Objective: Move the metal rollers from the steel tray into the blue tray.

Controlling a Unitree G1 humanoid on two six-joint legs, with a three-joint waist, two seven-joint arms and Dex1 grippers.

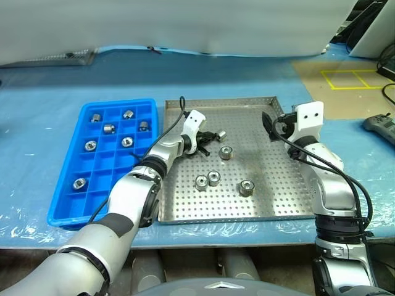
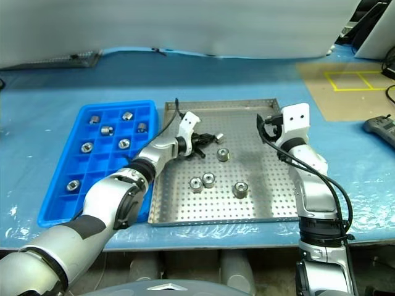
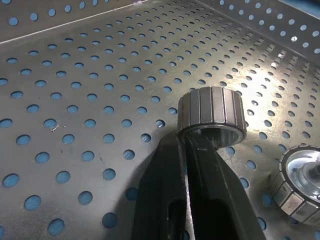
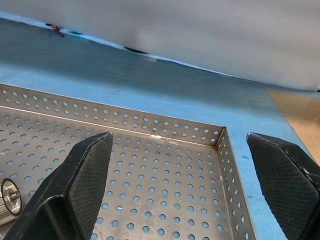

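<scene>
Our left pincer (image 1: 212, 137) is clamped on the rim of one of the metal rollers (image 3: 212, 111), low over the steel tray (image 1: 271, 185). Just beyond its tips sits another roller (image 1: 226, 152), and nearer us than the pincer lie a touching pair (image 1: 208, 180) and a single one (image 1: 247, 187). Off to the pincer's left, the blue tray (image 1: 62, 203) holds seven rollers (image 1: 108, 128) in separate compartments. Our right pincer (image 4: 190, 170) hangs with its fingers spread wide and nothing between them, over the steel tray's far right corner. Both trays rest on the blue-covered table (image 1: 247, 74).
</scene>
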